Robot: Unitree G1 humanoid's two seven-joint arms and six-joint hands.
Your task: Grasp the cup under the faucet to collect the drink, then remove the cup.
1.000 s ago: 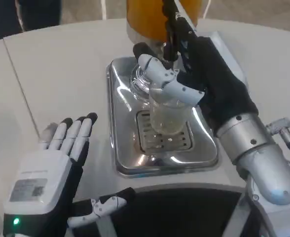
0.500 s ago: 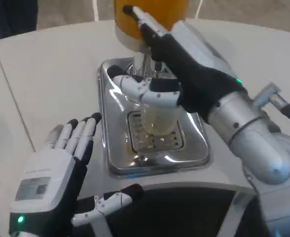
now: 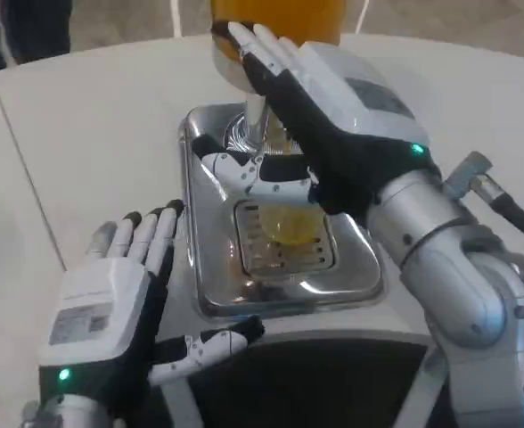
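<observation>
A clear cup [image 3: 289, 217] with yellow drink in its bottom stands on the grate of the steel drip tray [image 3: 207, 267], just below the faucet [image 3: 256, 120] of the orange dispenser [image 3: 280, 13]. My right hand [image 3: 333, 125] reaches in from the right and is open over the cup. Its thumb [image 3: 253, 174] lies across the cup's near side, and its fingers [image 3: 249, 45] stretch straight past the faucet toward the tank. The palm hides the cup's far side. My left hand [image 3: 110, 308] hovers low at the front left with fingers spread, holding nothing.
The white table [image 3: 93, 134] spreads to the left and behind the tray. A dark edge [image 3: 333, 374] runs along the front. My right forearm [image 3: 449, 267] crosses the space right of the tray, with a cable [image 3: 511, 209] beside it.
The picture has shifted, so the camera moved. My right hand has rolled so its white back faces up, fingers straighter past the faucet. The cup stays on the grate.
</observation>
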